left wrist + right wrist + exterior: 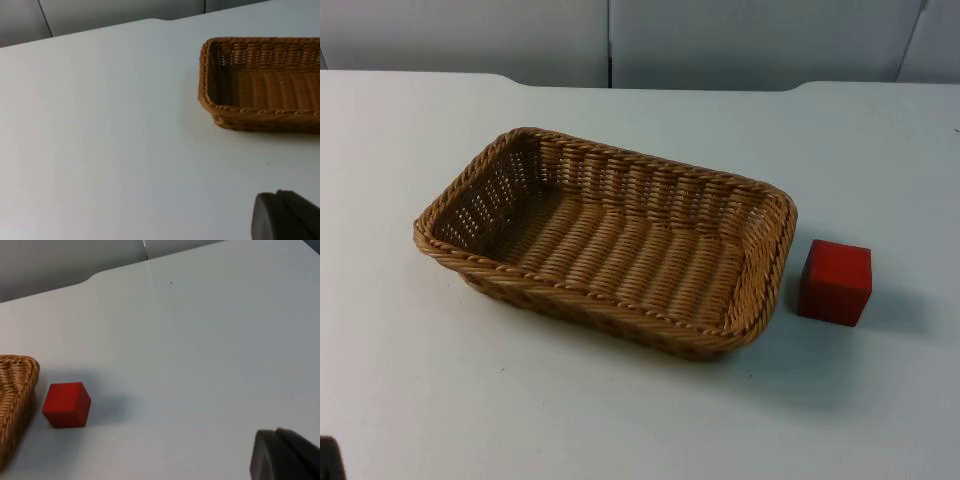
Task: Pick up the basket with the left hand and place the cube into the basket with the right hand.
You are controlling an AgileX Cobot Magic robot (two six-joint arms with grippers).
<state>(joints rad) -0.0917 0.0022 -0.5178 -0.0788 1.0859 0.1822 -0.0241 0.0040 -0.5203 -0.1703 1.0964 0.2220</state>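
The red cube (835, 282) sits on the white table (620, 420), just beside the right end of the wicker basket (610, 240), not touching it. My left gripper (285, 217) and right gripper (285, 455) hang over bare table; how far they're open, I cannot tell.

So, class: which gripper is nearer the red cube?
Right. The red cube lies ahead of the right gripper; the left gripper faces the basket, beyond which the cube sits.
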